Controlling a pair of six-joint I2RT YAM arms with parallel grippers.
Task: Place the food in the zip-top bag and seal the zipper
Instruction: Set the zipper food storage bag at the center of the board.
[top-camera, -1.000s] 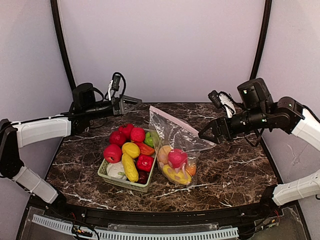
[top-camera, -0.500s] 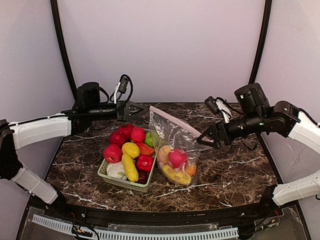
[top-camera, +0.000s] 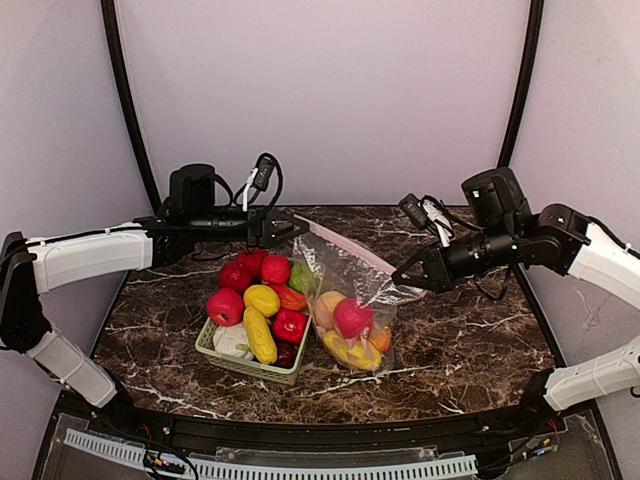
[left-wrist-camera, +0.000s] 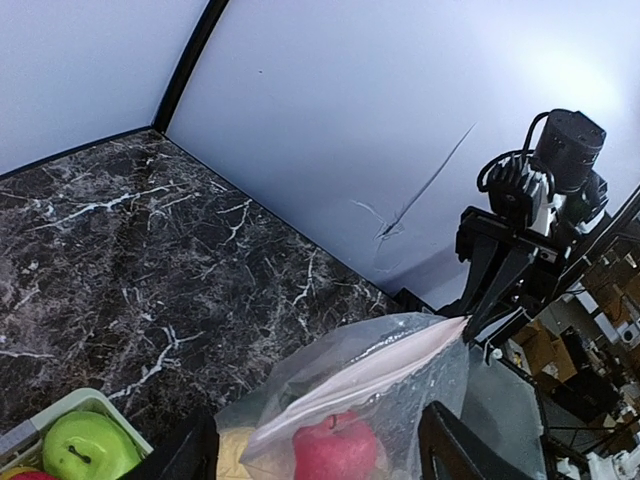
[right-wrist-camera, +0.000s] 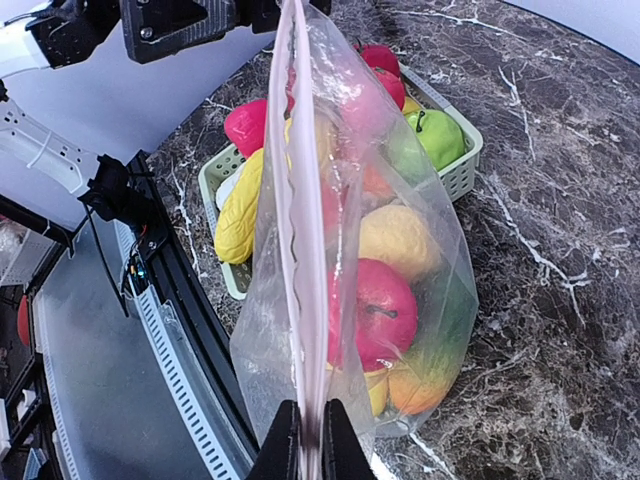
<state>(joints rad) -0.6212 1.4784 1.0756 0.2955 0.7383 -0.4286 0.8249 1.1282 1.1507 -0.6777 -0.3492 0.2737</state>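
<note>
On the marble table (top-camera: 455, 345) the zip-top bag (top-camera: 352, 285) holds some food (top-camera: 352, 318), more waits in the basket (top-camera: 250, 367), the right tool (right-wrist-camera: 304, 440) pinches the seemingly unsealed zipper (top-camera: 347, 250), and the left tool (top-camera: 290, 231) stands open.

Soft, even light falls from above, leaving faint shadows on the marble bench (top-camera: 460, 340). The zip-top bag (right-wrist-camera: 420, 290) glints mildly, and both wrist views blur at their nearest edges.

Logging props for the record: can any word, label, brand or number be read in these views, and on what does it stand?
None readable.
The zip-top bag, its pink zipper, the toy food and the green basket show no lettering.
Background clutter in the left wrist view is too blurred to tell.
</note>
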